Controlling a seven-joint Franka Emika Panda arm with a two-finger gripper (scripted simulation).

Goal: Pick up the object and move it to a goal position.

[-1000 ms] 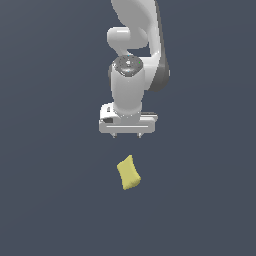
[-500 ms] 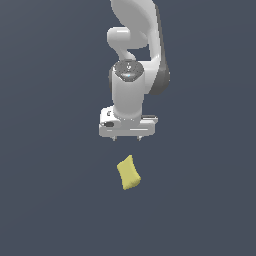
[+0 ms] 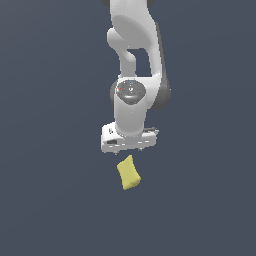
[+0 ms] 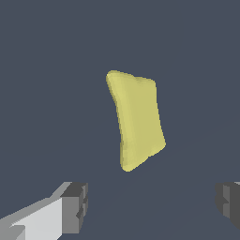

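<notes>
Below the spread fingers (image 4: 75, 206) lies the soft-edged, pillow-like object (image 3: 129, 173).

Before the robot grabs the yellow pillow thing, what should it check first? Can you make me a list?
1. Is the tool open? Ok: in the wrist view its two grey fingertips stand far apart.
2. Is the yellow block free, with nothing gripping it? Ok: it lies alone on the dark floor.
3. Is the gap wider than the block? Ok: the block looks narrower than the space between the fingertips.
4. Is the tool above the block? Ok: the wrist view shows the block ahead, between the fingertips.
5. Is the tool low enough to close? Not ok: the fingertips have not reached the block.
6. Where is the goal position? Cannot tell: neither view shows a marker.
</notes>
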